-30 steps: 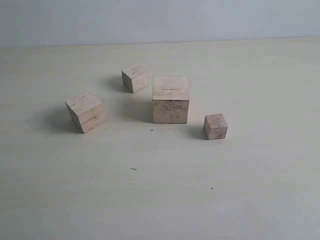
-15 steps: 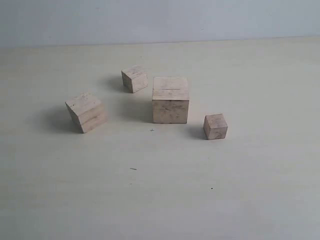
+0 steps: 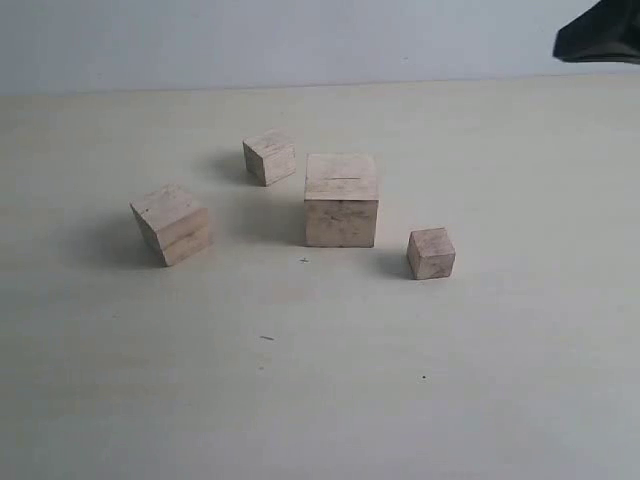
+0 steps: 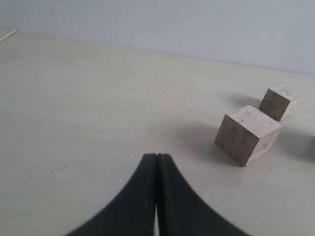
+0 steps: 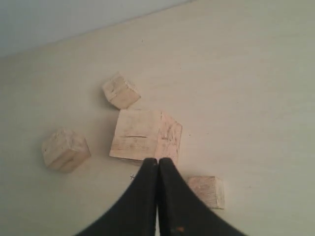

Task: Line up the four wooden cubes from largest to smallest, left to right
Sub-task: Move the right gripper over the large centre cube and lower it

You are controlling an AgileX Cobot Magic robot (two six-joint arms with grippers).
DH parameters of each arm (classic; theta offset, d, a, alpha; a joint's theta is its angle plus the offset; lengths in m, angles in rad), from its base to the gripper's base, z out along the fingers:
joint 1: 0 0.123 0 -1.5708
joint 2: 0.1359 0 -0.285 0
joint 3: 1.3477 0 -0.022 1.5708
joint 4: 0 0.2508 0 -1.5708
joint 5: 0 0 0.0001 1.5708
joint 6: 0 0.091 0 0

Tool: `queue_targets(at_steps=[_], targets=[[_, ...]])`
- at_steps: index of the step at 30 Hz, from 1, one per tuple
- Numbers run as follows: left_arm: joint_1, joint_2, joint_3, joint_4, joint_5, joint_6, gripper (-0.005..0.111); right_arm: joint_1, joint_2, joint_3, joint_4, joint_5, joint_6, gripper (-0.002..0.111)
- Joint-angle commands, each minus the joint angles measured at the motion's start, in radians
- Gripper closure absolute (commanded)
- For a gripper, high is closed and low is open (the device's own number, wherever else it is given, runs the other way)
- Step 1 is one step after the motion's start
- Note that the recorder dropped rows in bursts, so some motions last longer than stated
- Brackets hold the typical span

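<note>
Four pale wooden cubes stand apart on the table. The largest cube (image 3: pixel 341 200) (image 5: pixel 142 135), with a thin slit on top, is in the middle. The second-largest cube (image 3: pixel 172 223) (image 4: pixel 247 134) sits turned at the left. The third cube (image 3: pixel 269 157) (image 4: pixel 279 102) is behind, and the smallest cube (image 3: pixel 431 253) (image 5: pixel 206 191) lies at the right front. My right gripper (image 5: pixel 158 160) is shut and empty, high over the table to the right of all the cubes. Well above bare table to the left of the second-largest cube, my left gripper (image 4: pixel 157 156) is shut and empty too.
A dark part of the right arm (image 3: pixel 598 35) shows at the upper right corner of the exterior view. A pale wall (image 3: pixel 300 40) rises behind the beige table (image 3: pixel 320 400). The left arm is out of the exterior view.
A dark part of the right arm has come into the exterior view at the upper right. The cubes have not moved.
</note>
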Motion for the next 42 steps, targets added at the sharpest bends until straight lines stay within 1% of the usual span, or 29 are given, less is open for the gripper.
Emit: queue_targets(at_steps=[1, 4, 8, 11, 14, 15, 16, 17, 18, 19, 20, 21, 22, 23, 24, 26, 27, 28, 29, 31, 36, 38, 42], targets=[[-0.005, -0.005, 0.003, -0.005, -0.008, 0.0, 0.107, 0.124, 0.071, -0.003, -0.071, -0.08, 0.001, 0.108], [-0.005, -0.005, 0.003, -0.005, -0.008, 0.0, 0.107, 0.218, 0.124, -0.003, -0.152, -0.095, 0.064, 0.108], [-0.005, -0.005, 0.003, -0.005, -0.008, 0.0, 0.107, 0.35, 0.185, -0.003, -0.305, -0.122, 0.193, 0.108], [-0.005, -0.005, 0.003, -0.005, -0.008, 0.0, 0.107, 0.414, 0.228, -0.029, -0.409, -0.129, 0.271, 0.108], [-0.005, -0.005, 0.003, -0.005, -0.008, 0.0, 0.107, 0.462, 0.275, -0.107, -0.511, -0.107, 0.356, 0.108], [-0.005, -0.005, 0.003, -0.005, -0.008, 0.0, 0.107, 0.472, 0.294, -0.135, -0.541, -0.089, 0.392, 0.108], [-0.005, -0.005, 0.003, -0.005, -0.008, 0.0, 0.107, 0.492, 0.339, -0.215, -0.615, -0.007, 0.49, 0.108], [-0.005, -0.005, 0.003, -0.005, -0.008, 0.0, 0.107, 0.5, 0.365, -0.258, -0.653, 0.046, 0.531, 0.108], [-0.005, -0.005, 0.003, -0.005, -0.008, 0.0, 0.107, 0.516, 0.413, -0.333, -0.705, 0.141, 0.583, 0.108], [-0.005, -0.005, 0.003, -0.005, -0.008, 0.0, 0.107, 0.523, 0.439, -0.373, -0.724, 0.18, 0.599, 0.108], [-0.005, -0.005, 0.003, -0.005, -0.008, 0.0, 0.107, 0.534, 0.483, -0.451, -0.724, 0.248, 0.628, 0.104], [-0.005, -0.005, 0.003, -0.005, -0.008, 0.0, 0.107, 0.542, 0.505, -0.487, -0.724, 0.287, 0.654, 0.101], [-0.005, -0.005, 0.003, -0.005, -0.008, 0.0, 0.107, 0.551, 0.539, -0.543, -0.724, 0.338, 0.704, 0.091], [-0.005, -0.005, 0.003, -0.005, -0.008, 0.0, 0.107, 0.551, 0.555, -0.568, -0.724, 0.354, 0.722, 0.084], [-0.005, -0.005, 0.003, -0.005, -0.008, 0.0, 0.107, 0.551, 0.576, -0.597, -0.724, 0.358, 0.726, 0.07], [-0.005, -0.005, 0.003, -0.005, -0.008, 0.0, 0.107, 0.551, 0.595, -0.614, -0.726, 0.347, 0.726, 0.049], [-0.005, -0.005, 0.003, -0.005, -0.008, 0.0, 0.107, 0.551, 0.61, -0.619, -0.737, 0.333, 0.724, 0.029], [-0.005, -0.005, 0.003, -0.005, -0.008, 0.0, 0.107, 0.551, 0.618, -0.619, -0.739, 0.326, 0.724, 0.017], [-0.005, -0.005, 0.003, -0.005, -0.008, 0.0, 0.107, 0.551, 0.637, -0.619, -0.739, 0.292, 0.726, 0.003], [-0.005, -0.005, 0.003, -0.005, -0.008, 0.0, 0.107, 0.551, 0.669, -0.619, -0.735, 0.245, 0.788, 0.003], [-0.005, -0.005, 0.003, -0.005, -0.008, 0.0, 0.107, 0.551, 0.717, -0.622, -0.731, 0.143, 0.798, 0.003], [-0.005, -0.005, 0.003, -0.005, -0.008, 0.0, 0.107, 0.55, 0.755, -0.664, -0.731, 0.147, 0.796, 0.003], [-0.005, -0.005, 0.003, -0.005, -0.008, 0.0, 0.107, 0.548, 0.85, -0.802, -0.774, 0.249, 0.803, 0.003]])
